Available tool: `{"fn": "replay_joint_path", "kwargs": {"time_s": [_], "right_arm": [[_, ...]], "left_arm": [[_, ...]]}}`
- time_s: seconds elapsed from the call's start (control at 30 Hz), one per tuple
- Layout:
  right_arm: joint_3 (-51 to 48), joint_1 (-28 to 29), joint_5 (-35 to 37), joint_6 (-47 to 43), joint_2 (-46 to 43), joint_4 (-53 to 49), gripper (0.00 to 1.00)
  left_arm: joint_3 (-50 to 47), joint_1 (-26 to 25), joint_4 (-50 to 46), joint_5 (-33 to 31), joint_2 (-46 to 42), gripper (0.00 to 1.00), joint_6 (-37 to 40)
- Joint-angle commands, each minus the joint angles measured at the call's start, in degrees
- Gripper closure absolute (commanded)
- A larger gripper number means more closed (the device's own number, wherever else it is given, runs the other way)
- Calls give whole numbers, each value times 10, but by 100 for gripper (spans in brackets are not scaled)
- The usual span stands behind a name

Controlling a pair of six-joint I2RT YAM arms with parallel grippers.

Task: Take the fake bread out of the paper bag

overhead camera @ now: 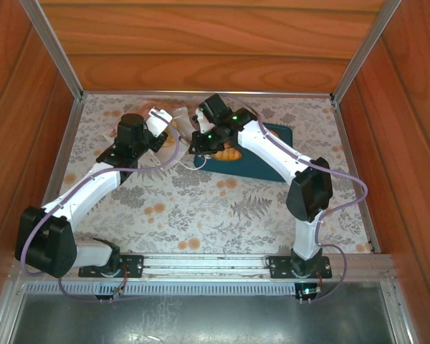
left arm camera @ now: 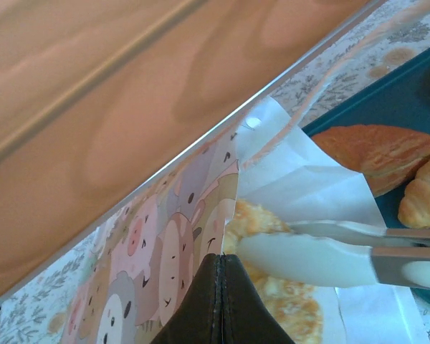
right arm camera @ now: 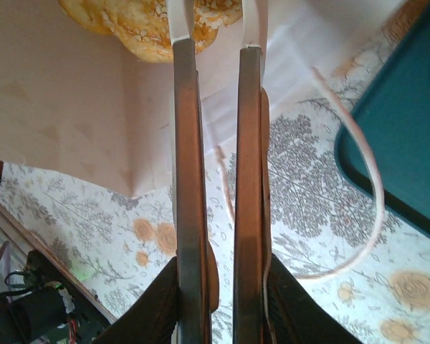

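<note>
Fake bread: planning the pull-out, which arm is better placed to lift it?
Likely right: the right gripper straddles the fake bread inside the paper bag; the left gripper is shut on the bag's edge.

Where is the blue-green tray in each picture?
Top external: the teal tray sits in the upper middle, just right of centre.
Left wrist: it is at the upper right, with fake bread on it.
Right wrist: it is along the right edge.
Shared landmark: the flowery tablecloth under it.
</note>
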Motion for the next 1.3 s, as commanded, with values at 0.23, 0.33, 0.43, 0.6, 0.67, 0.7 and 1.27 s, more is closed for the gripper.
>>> {"fn": "replay_joint_path", "kwargs": {"time_s": [0.23, 0.33, 0.43, 0.6, 0.67, 0.7, 1.27], "right_arm": [[-21, 2, 24, -16, -54, -29, 100], [-28, 2, 32, -15, -79, -38, 100], [-32, 1, 44, -15, -105, -49, 100], [-33, 1, 73, -11, -139, -80, 100], [-36, 1, 86, -7, -146, -96, 100], [-38, 1, 92, -5, -146, -103, 100], [-62, -9, 261, 108, -316, -287, 100]], "left_arm": [[19, -1, 19, -62, 14, 100, -21], [20, -2, 20, -64, 21, 100, -23], [20, -2, 21, -67, 25, 100, -23], [18, -2, 27, -67, 26, 100, -27], [19, 0, 28, -67, 24, 100, -31], [18, 0, 29, -67, 24, 100, -32], [8, 12, 32, -74, -12, 100, -19]]}}
